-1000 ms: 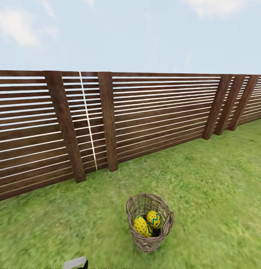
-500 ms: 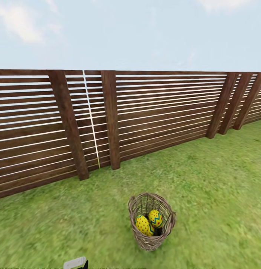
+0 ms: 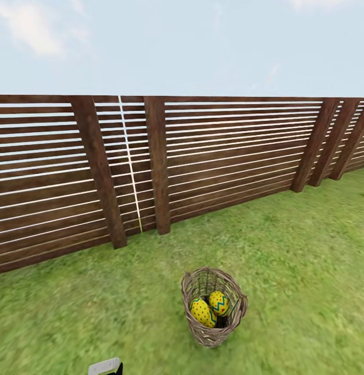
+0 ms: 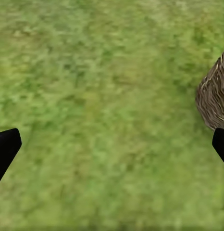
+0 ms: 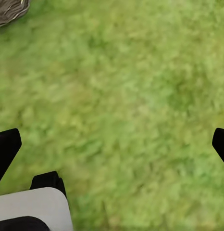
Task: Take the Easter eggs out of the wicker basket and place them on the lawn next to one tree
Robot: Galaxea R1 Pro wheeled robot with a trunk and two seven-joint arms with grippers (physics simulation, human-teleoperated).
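A wicker basket [image 3: 214,307] stands upright on the lawn [image 3: 307,260] of a simulated garden, in the lower middle of the head view, well short of a dark slatted wooden fence [image 3: 203,161] that runs across the scene under a pale, lightly clouded sky [image 3: 182,41]. Two Easter eggs show inside the basket, lying against each other — one with red dots [image 3: 203,312] toward the robot's left, one with a blue zigzag band [image 3: 219,303] just beside it on the right; a third egg may lie beneath them, but the weave and the two upper eggs hide the bottom of the basket. At the lower edge of the head view a small pale piece of the robot's left arm [image 3: 105,366] pokes in, to the left of the basket and apart from it. In the left wrist view the left gripper [image 4: 112,147] hangs over bare grass with its jaws spread wide, the two dark fingertips [image 4: 6,149] at opposite edges of the picture and nothing between them, the basket's woven wall [image 4: 213,98] near one fingertip. In the right wrist view the right gripper [image 5: 112,147] is likewise over grass, jaws wide apart and holding nothing — the basket's rim [image 5: 10,10] peeks in at a corner, well apart from the fingertips.
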